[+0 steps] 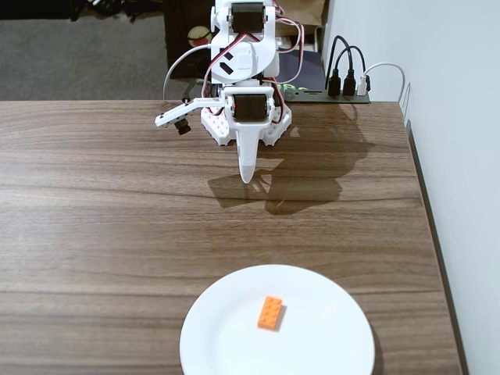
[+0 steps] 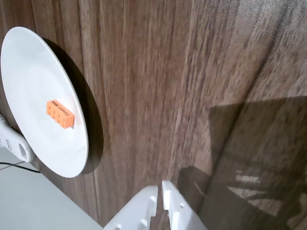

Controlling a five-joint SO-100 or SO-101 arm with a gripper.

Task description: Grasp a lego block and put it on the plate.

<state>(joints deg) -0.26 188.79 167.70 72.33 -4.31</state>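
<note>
a: orange plastic on white glaze — the brick [image 1: 271, 312] lies flat on the plate [image 1: 226, 344], a little off its middle, studs up in the fixed view.

b: the wrist view agrees. the brick [image 2: 60, 114] sits inside the plate [image 2: 29, 62], clear of the rim, with nothing touching it.

a: where is the plate?

b: on the wood table [image 1: 109, 219], at the near edge in the fixed view, its lower part cut off by the frame. in the wrist view it fills the upper left corner.

a: and the gripper?

b: well apart from the plate. in the fixed view the gripper [image 1: 247, 176] hangs close to the arm's base at the far side of the table, pointing down, its shadow just beside it on the wood.

a: are the fingers apart?

b: barely. in the wrist view the gripper [image 2: 159, 191] shows two white fingertips [image 2: 148, 195] side by side with only a thin slit between them, and nothing is held there.

a: anything else?

b: black cables [image 1: 344, 66] plug into a strip behind the table, beside the white wall [image 1: 453, 117].
</note>
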